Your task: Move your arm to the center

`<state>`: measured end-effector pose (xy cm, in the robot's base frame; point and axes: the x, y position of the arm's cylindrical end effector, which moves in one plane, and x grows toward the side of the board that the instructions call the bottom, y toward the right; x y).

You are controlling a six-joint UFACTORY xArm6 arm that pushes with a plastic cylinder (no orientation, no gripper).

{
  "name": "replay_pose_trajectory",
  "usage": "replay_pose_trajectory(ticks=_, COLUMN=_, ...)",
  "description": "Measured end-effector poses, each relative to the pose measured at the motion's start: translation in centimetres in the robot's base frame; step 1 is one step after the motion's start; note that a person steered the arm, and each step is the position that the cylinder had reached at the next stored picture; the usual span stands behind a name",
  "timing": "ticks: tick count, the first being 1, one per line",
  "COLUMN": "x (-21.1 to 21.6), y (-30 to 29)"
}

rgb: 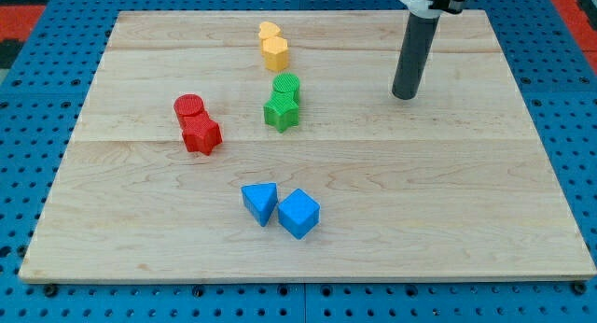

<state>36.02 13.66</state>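
Your arm's straight dark rod stands upright over the pale wooden board point(466, 220), with my tip point(404, 96) resting on the surface in the board's upper right part. The rod carries nothing and touches no block; there is nothing on it that could open or close.

The tip sits well to the view's right of the board's middle and somewhat above it. The nearest blocks are the green pair, off to the tip's left with bare wood between.

Toward the view's top, a yellow heart-like block point(269, 32) and a yellow hexagonal block point(276, 53) sit touching, one just below the other. Below them, a green round cylinder point(286, 86) touches a green star-shaped block point(280, 111); this pair lies just above the board's centre.

At the view's left, a red round cylinder point(189, 107) presses against a red star-shaped block point(201, 134). Toward the view's bottom, a blue triangular block point(260, 202) sits just beside a blue cube point(298, 213), the two touching or nearly so.

The board rests on a blue perforated table point(28, 174), with red panels showing at the view's upper corners.
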Motion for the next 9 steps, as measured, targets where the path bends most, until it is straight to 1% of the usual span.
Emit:
replay_pose_trajectory(ticks=2, x=-2.2, y=0.0)
replay_pose_trajectory(ticks=4, x=-2.4, y=0.0)
replay_pose_trajectory(ticks=5, x=-4.6, y=-1.7)
replay_pose_trajectory(ticks=6, x=-7.1, y=-5.4)
replay_pose_trajectory(ticks=7, x=-3.5, y=-6.6)
replay_pose_trajectory(ticks=8, x=-3.2, y=-9.4)
replay_pose_trajectory(ticks=9, x=3.8, y=-7.1)
